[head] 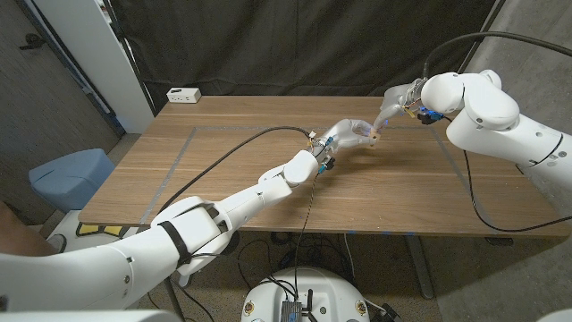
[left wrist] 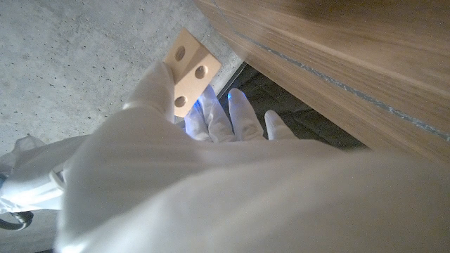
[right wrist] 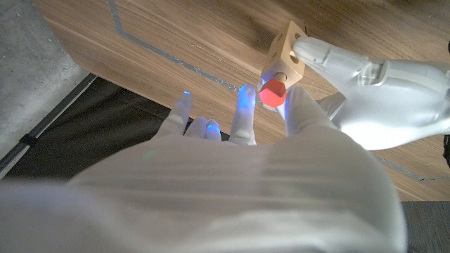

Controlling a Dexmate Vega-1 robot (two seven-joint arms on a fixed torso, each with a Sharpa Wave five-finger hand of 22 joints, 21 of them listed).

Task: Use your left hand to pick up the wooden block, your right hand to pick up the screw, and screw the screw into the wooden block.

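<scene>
Head view, far left: a blue bin on the floor beside the table. A white box sits at the table's far left corner, upper left of the frame.

Centre of the frame: my left arm runs up from the lower left, and my left hand is raised over the table, just right of centre. It holds the block at its fingertips. In the left wrist view the block sticks out past my fingers, pale wood with round holes in its face, gripped at its lower end.

Just right of that, upper right of the frame: my right hand reaches in from the right and meets the block. In the right wrist view my right hand has a fingertip at the red-headed screw, other fingers spread. The screw's head sits against the face of the block, its shaft hidden. My left hand shows there gripping the block from the far side.

A black cable hangs from my right arm across the table's right end.
</scene>
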